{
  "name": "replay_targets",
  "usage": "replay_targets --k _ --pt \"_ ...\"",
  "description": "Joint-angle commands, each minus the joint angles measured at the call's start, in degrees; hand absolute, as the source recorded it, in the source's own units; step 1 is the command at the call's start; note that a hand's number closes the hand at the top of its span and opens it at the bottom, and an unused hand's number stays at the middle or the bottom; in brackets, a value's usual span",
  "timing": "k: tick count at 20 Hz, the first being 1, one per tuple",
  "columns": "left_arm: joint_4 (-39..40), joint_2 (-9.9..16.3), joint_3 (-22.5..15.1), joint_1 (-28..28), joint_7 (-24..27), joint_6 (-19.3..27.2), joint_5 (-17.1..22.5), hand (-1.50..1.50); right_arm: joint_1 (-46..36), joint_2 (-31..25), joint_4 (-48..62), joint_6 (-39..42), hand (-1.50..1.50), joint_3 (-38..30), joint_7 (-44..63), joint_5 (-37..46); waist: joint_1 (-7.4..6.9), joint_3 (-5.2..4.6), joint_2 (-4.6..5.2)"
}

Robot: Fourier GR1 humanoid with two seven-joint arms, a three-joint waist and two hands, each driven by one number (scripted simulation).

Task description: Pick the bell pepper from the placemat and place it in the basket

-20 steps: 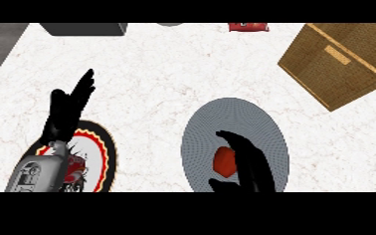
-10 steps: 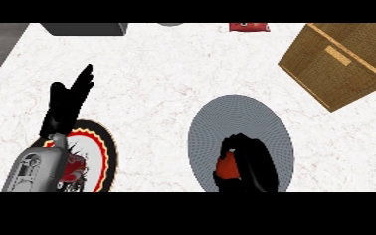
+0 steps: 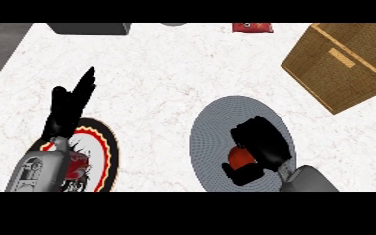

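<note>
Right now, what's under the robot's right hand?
The red bell pepper, with the right hand curled round it, on the grey placemat. Most of the pepper is hidden.

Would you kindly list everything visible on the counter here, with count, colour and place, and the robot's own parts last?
Counter: one, white marbled, fills the view.
Basket: one, brown wicker, far right.
Placemat: one, grey, round, lower centre-right.
Bell pepper: one, red, on the placemat, mostly hidden by the right hand.
Plate: one, white with red, yellow and black rim, lower left, partly under the left forearm.
Dark box: one, grey, top left edge.
Red item: one, top edge, cut off; kind unclear.
Left hand: one, black, open, fingers up, resting at left.
Right hand: one, black, curled round the bell pepper.
</note>
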State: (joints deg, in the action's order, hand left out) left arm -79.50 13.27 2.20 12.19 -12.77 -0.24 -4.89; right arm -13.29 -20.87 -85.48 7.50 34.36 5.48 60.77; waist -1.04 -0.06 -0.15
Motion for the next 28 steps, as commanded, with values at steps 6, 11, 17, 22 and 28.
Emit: replay_targets --k 6,11,17,22,28 --pt "-0.5 -1.34 -0.09 -0.84 -1.81 1.8 -1.43 0.0 5.08 -0.79 -18.94 10.2 1.5 -8.56 -3.53 -15.7 2.23 0.02 -0.13" --pt "0.6 0.59 1.79 -0.02 -0.53 0.91 -0.8 0.0 4.31 4.73 -27.08 13.95 1.5 -18.6 -0.17 -30.72 2.71 0.01 -0.07" --pt "-0.49 -0.35 1.16 0.5 -2.3 0.77 -0.56 0.0 -4.88 7.42 -39.4 21.69 1.5 -31.58 18.06 -45.67 1.86 -0.03 -0.14" --pt "-2.13 0.36 1.43 -1.31 -1.5 -0.15 -0.31 0.0 -17.49 4.38 -42.79 24.88 1.5 -41.08 36.57 -58.23 1.39 -0.06 -0.34" --pt "-0.38 0.5 1.33 -0.36 0.52 -1.68 -0.24 0.0 -37.62 -3.21 -27.86 23.71 1.5 -47.57 45.56 -64.92 0.64 -0.04 -0.02"
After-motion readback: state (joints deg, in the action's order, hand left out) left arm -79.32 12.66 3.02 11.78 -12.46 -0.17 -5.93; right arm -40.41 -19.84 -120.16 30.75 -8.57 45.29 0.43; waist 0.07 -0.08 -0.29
